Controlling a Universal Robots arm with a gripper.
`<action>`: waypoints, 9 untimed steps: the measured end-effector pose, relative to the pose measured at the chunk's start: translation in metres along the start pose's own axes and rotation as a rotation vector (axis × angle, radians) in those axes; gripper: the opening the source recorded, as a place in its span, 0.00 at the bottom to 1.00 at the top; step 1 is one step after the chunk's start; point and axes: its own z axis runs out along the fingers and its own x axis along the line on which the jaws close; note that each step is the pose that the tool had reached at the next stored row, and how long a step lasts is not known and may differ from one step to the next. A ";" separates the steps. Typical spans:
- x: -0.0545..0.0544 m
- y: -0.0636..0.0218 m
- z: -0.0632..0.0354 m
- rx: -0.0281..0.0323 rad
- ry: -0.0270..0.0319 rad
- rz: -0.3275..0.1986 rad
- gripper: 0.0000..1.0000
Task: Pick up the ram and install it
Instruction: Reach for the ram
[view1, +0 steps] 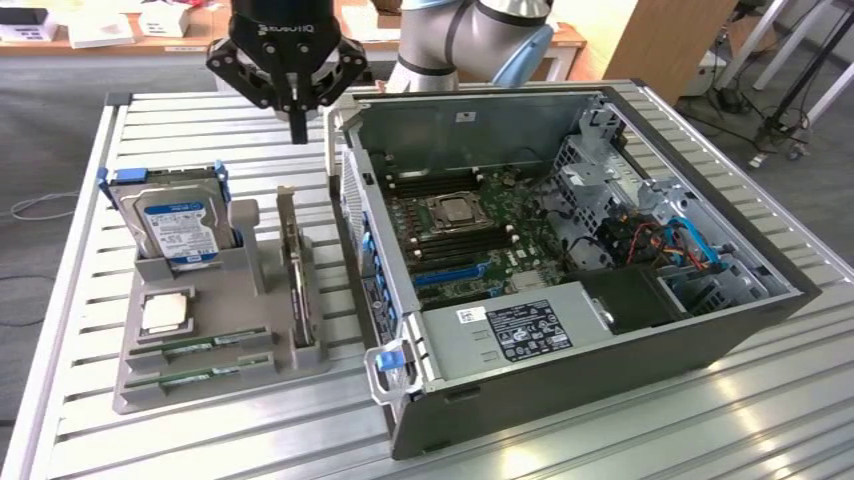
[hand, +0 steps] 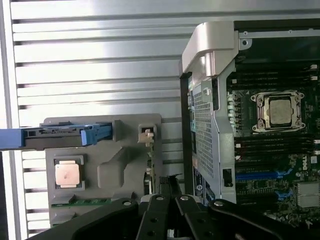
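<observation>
Two green ram sticks (view1: 200, 348) lie flat in slots at the front of a grey holder (view1: 147, 385) on the exterior view's left. One ram stick shows as a green strip (hand: 82, 202) in the wrist view. My gripper (view1: 296, 128) hangs high above the table, behind the holder and beside the back corner of the open computer case (view1: 601, 330). Its fingers are shut with nothing between them. In the wrist view my gripper (hand: 168, 192) points down near the holder's edge, well apart from the ram.
The holder also carries an upright hard drive (view1: 174, 225), a square silver processor chip (view1: 166, 312) and an upright grey expansion card (view1: 296, 270). Inside the case lie the motherboard (view1: 501, 255), its processor socket (view1: 454, 212) and dark memory slots (view1: 427, 185). The slatted table (view1: 80, 300) surrounds everything.
</observation>
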 end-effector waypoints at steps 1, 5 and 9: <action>0.003 -0.0002 0.0000 -0.0001 0.0000 0.000 0.11; 0.013 -0.0010 -0.0002 0.0000 -0.0001 0.000 0.11; 0.022 -0.0017 -0.0004 0.0000 0.0000 0.000 0.11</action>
